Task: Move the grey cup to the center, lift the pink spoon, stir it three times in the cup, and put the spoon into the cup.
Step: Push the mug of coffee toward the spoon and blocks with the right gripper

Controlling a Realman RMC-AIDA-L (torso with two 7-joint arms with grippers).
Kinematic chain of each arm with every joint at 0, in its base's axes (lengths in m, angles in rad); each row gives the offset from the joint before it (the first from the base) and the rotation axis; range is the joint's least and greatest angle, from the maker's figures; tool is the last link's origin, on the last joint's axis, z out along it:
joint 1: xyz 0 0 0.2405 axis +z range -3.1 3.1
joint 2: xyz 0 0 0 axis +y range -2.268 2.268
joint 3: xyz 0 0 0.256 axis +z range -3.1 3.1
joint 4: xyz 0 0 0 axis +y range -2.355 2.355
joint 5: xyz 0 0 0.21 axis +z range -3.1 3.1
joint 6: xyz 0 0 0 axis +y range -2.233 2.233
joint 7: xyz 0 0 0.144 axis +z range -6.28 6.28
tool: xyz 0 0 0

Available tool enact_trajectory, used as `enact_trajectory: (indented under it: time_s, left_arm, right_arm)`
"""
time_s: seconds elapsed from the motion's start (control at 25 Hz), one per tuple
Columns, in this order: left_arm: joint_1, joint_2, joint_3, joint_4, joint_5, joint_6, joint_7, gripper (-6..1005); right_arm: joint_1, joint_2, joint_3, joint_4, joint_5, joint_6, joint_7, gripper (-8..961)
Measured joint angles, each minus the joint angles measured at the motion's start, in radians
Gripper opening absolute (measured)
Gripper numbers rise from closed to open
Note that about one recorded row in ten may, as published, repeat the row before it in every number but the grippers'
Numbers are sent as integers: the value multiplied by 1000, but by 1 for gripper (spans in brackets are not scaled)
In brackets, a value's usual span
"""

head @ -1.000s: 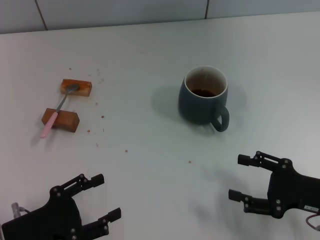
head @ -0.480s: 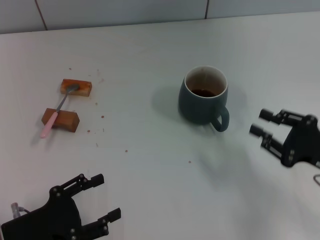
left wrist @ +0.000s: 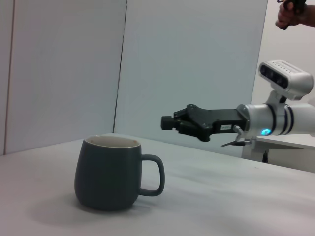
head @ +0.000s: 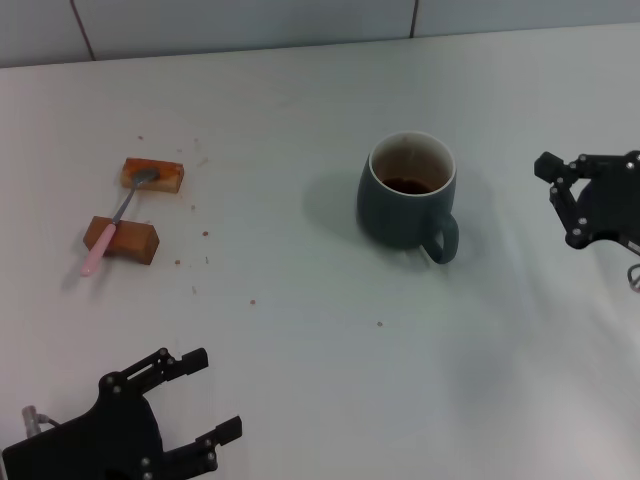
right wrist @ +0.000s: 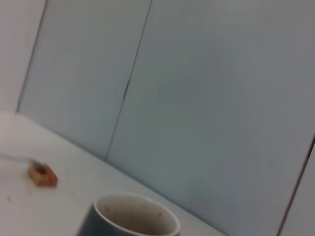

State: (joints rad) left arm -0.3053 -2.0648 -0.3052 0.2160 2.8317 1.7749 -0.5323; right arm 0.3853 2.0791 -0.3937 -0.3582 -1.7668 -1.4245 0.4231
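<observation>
The grey cup point(right wrist: 132, 216) shows its pale rim and stained inner wall. Well apart on the white table point(right wrist: 29, 206) sits a brown wooden block point(right wrist: 42, 176).

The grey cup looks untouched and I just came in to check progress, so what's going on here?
Nothing is held yet. The right gripper hovers nearly closed, above the table to the right of the grey cup, level with it and apart from it. The cup stands upright, handle toward the robot's right. The pink spoon lies across two small wooden blocks far to the left. The left gripper sits open near the table's front edge.
</observation>
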Motion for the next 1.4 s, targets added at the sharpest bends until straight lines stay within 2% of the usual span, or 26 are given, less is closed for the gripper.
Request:
enact_trajectory:
  time_s: [0.28,0.32,0.36,0.4,0.44,0.48,0.52,0.56,0.64,0.96,1.4]
  left_arm:
    - [-3,0,0,-3,0,0,0,789]
    - [-5,0,0,-3,-1,0,0,789]
    - [-6,0,0,-3,-2,0,0,789]
    - [-7,0,0,-3,-2,0,-1,789]
    - [-9,0,0,-3,-4,0,-2,789]
    - [-9,0,0,-3,-4,0,-2,788]
    - [-9,0,0,-2,-4,0,-2,788]
    - [-9,0,0,-2,-6,0,-3,788]
    - [-10,0,0,-2,-11,0,-3,788]
    - [-10,0,0,0,-25,-1,-4,787]
    - [-11,0,0,0,-28,-2,-6,785]
  right_arm:
    - [56,5,-9,18,0,150,-266,29]
    - [76,7,-9,50,0,216,-392,21]
    - [76,7,-9,50,0,216,-392,21]
    - [90,7,-5,79,2,260,-481,21]
    - [116,8,1,134,19,325,-643,20]
    - [116,8,1,134,19,325,-643,20]
    - [131,8,2,183,52,349,-784,20]
    - [131,8,2,183,52,349,-784,20]
    - [146,8,2,243,103,353,-951,21]
    - [173,9,2,302,119,350,-992,17]
    - [253,10,13,383,122,371,-996,17]
